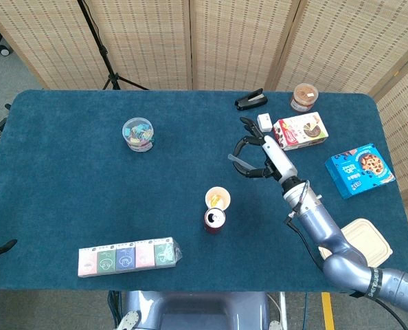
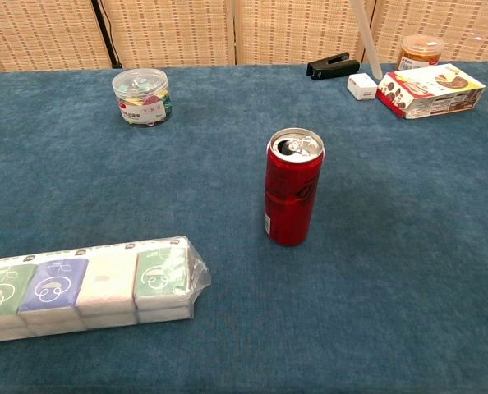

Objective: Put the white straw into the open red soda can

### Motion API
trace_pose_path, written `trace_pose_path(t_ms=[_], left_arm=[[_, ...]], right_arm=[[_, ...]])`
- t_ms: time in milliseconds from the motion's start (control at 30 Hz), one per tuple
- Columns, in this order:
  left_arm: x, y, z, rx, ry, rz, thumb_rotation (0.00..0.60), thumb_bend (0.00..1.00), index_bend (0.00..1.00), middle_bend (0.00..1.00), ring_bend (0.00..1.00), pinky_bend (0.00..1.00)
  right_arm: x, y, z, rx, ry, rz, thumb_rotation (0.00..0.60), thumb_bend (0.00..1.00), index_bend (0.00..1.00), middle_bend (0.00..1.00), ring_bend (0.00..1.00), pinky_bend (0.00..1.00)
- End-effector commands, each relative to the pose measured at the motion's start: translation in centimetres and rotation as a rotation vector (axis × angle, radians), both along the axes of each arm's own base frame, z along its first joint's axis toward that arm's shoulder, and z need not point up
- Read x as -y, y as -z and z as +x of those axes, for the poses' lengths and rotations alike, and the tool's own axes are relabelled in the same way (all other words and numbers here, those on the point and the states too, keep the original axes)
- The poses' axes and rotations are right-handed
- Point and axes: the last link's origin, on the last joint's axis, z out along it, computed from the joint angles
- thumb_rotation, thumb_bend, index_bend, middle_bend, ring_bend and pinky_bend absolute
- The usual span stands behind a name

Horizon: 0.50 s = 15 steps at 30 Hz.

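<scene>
The open red soda can stands upright near the middle of the blue table, its mouth facing up. My right hand is raised above the table, behind and to the right of the can, and pinches the white straw. The straw sticks out from the hand toward the can side. In the chest view only the straw's lower part hangs in from the top edge; the hand itself is out of that frame. My left hand shows only at the far left edge of the head view.
A small white cup sits just behind the can. A clip jar, tissue packs, black stapler, small white box, red cookie box, blue cookie box, brown jar and beige container ring the table.
</scene>
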Motion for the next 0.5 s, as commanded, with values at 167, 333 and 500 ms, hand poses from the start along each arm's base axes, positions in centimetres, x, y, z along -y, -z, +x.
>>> trace_pose_path(t_ms=[167,333,500], left_arm=[[-0.2,-0.3,0.0,0.014,0.006,-0.005,0.6,0.0,0.0,0.0,0.0,0.0],[-0.3,-0.9,0.1,0.026,0.005,0.018,0.6,0.0,0.0,0.0,0.0,0.0],[-0.4,-0.9,0.0,0.022,0.001,0.014,0.6,0.0,0.0,0.0,0.0,0.0]], right_arm=[[-2.5,-3.3,2.4,0.201,-0.08,0.086,0.6,0.5,0.59,0.0,0.0,0.0],[-3.7,-2.6,2.8,0.263,-0.096,0.2,0.6,0.49,0.59,0.0,0.0,0.0],[-4.1,-1.9,2.9,0.284,-0.116,0.245,0.6,0.49,0.59,0.0,0.0,0.0]])
